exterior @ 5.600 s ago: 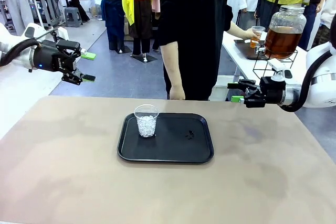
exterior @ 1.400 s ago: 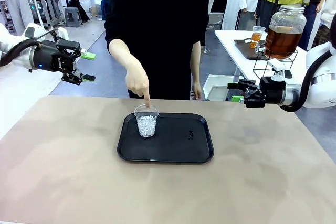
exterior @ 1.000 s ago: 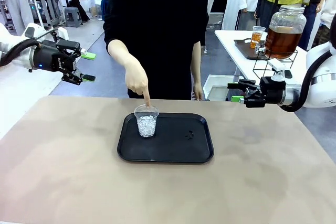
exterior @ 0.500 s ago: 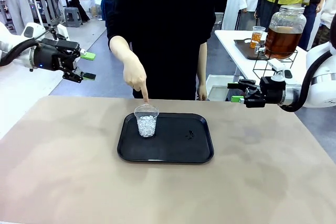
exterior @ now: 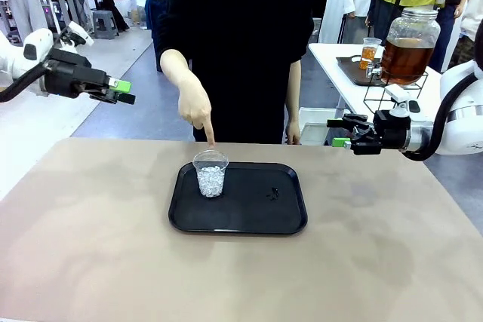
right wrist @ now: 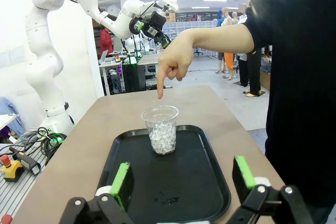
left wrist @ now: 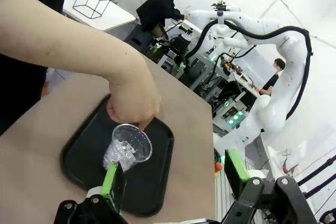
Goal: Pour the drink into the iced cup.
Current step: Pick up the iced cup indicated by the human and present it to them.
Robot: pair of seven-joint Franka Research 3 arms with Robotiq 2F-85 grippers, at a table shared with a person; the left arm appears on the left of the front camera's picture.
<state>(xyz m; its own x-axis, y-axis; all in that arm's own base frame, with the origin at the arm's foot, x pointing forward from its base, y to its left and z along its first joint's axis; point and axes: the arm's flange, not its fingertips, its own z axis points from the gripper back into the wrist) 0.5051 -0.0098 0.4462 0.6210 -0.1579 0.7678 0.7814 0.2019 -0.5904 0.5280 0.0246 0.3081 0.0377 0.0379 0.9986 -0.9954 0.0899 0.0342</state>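
You'll find the drink [exterior: 404, 62] far R on a white side table [exterior: 328, 62], behind the R arm. It's a clear amber-brown liquid, like tea, filling the lower part of a round glass jar [exterior: 413, 24] w/ a lid, on a black wire stand [exterior: 377, 99]. A small clear cup [exterior: 369, 52] of the same stands just left of the jar. Iced cup [exterior: 210, 175]: clear, thin-walled, tapered, upright, lumpy ice to approx three-quarters up. It sits on the left part of a glossy black tray [exterior: 256, 216] w/ rounded corners, on a matte tan table [exterior: 90, 246]. A person's hand [exterior: 195, 107] points one finger down just above the far rim. L gripper [exterior: 123, 92]: jaws apart, holding nothing, high at far L, well apart from the iced cup. R gripper [exterior: 337, 132]: jaws wide, nothing btw the green pads, at the table's far R edge
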